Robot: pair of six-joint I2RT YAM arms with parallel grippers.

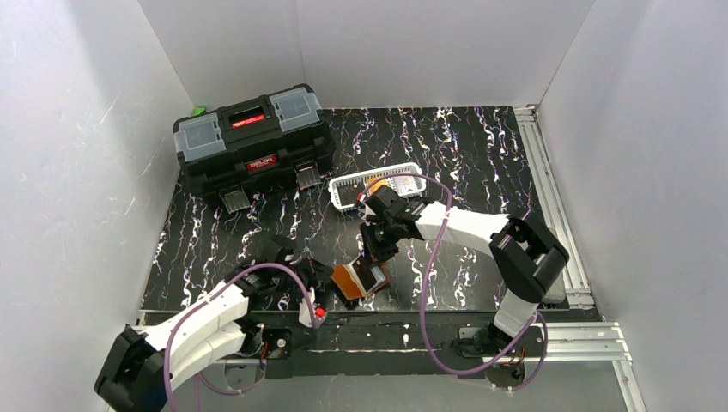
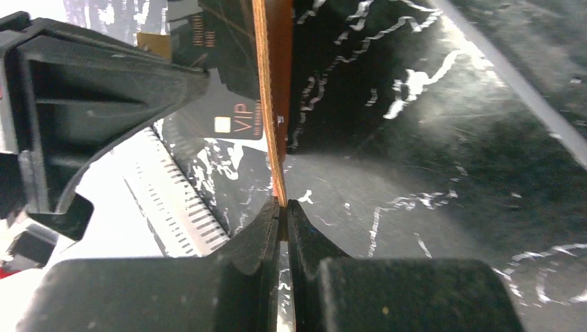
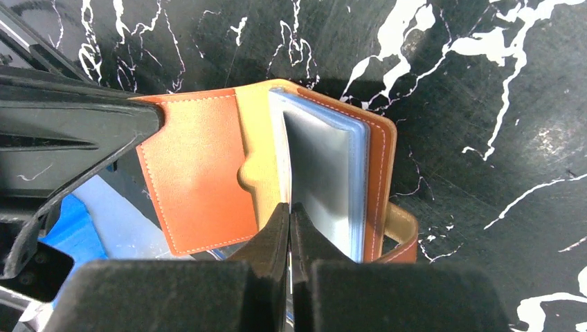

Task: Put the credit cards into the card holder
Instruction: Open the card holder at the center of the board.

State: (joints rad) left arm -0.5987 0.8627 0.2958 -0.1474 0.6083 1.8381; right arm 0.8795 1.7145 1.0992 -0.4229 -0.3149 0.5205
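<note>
The card holder (image 1: 348,277) is a brown-orange leather wallet that lies open on the black marbled table between the two arms. My left gripper (image 1: 331,287) is shut on the edge of its cover (image 2: 266,83), which the left wrist view shows edge-on above the gripper (image 2: 284,204). My right gripper (image 3: 289,207) is shut on one clear plastic sleeve (image 3: 322,166) and holds it up from the stack inside the card holder (image 3: 197,166). Past the cover lies a dark card marked VIP (image 2: 232,117). Orange credit cards (image 1: 379,183) show in the white basket.
The white slotted basket (image 1: 342,192) stands just behind the right gripper. A big black toolbox (image 1: 253,146) sits at the back left. A metal rail (image 1: 549,189) runs along the right side. White walls enclose the table.
</note>
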